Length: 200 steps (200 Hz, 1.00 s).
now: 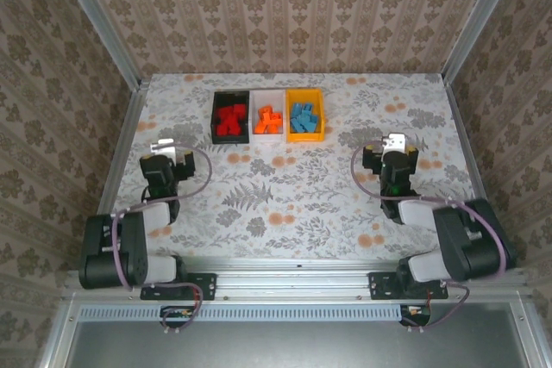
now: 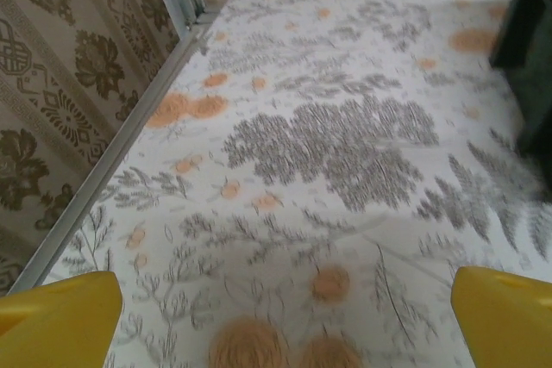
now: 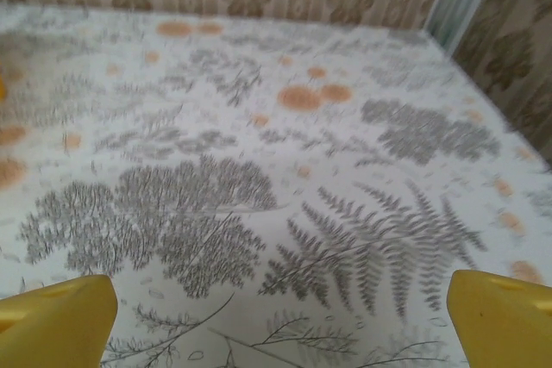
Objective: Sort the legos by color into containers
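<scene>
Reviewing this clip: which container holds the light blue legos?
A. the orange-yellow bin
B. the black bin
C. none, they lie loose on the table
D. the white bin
A. In the top view the blue legos lie inside the orange-yellow bin at the right end of the row. The red legos are in the black bin and the orange legos in the white bin.

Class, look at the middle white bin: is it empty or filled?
Not empty: the white bin holds a small pile of orange legos, with bare white floor at its far end.
</scene>
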Tool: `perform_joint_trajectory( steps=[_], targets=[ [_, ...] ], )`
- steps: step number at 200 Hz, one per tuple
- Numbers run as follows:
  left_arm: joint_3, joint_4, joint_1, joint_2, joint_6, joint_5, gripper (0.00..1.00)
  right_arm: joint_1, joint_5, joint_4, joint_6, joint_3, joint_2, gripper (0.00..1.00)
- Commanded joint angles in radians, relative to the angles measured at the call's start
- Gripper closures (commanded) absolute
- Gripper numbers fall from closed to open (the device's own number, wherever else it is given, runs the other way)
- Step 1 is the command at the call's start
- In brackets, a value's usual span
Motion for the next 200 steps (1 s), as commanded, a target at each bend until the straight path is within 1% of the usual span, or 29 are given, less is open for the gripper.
perform_joint_trajectory(
  steps=[1,11,16,24,28,38,49,64,72,86,102,114,200],
  targets=[
    [-0.034,0.196,0.006,0.084,-0.067,0.082,0.0,-0.041,-0.121,0.061,0.005,0.025,0.016,0.0],
    [-0.044,0.305,0.004,0.164,-0.053,0.092,0.0,-0.066,-0.165,0.099,0.019,0.011,0.037,0.0],
    [-0.042,0.348,0.006,0.179,-0.041,0.116,0.0,-0.072,-0.18,0.152,0.023,-0.007,0.063,0.0],
    [-0.014,0.22,0.006,0.136,-0.045,0.138,0.0,-0.069,-0.19,0.279,0.006,-0.039,0.11,0.0],
    [0.004,0.17,0.005,0.13,-0.045,0.134,0.0,-0.066,-0.194,0.304,-0.001,-0.047,0.111,0.0],
    [0.024,0.192,0.004,0.162,-0.03,0.154,0.0,-0.064,-0.219,0.215,-0.007,-0.032,0.084,0.0],
    [0.051,0.107,0.0,0.147,-0.029,0.165,0.0,-0.07,-0.233,0.161,-0.006,0.006,0.09,0.0],
    [0.058,0.106,-0.005,0.154,-0.016,0.167,0.0,-0.111,-0.283,0.054,0.03,0.057,0.088,0.0],
    [0.061,0.1,-0.006,0.154,-0.015,0.167,0.0,-0.128,-0.306,0.049,0.045,0.065,0.095,0.0],
    [0.059,0.101,-0.008,0.154,-0.013,0.168,0.0,-0.129,-0.305,0.046,0.045,0.066,0.095,0.0],
    [0.073,0.076,-0.012,0.156,0.013,0.208,0.0,-0.129,-0.306,0.045,0.045,0.065,0.092,0.0],
    [0.077,0.069,-0.028,0.153,0.023,0.183,0.0,-0.129,-0.306,0.051,0.043,0.06,0.089,0.0],
    [0.078,0.067,-0.028,0.154,0.022,0.184,0.0,-0.126,-0.303,0.056,0.04,0.057,0.088,0.0]
  ],
)
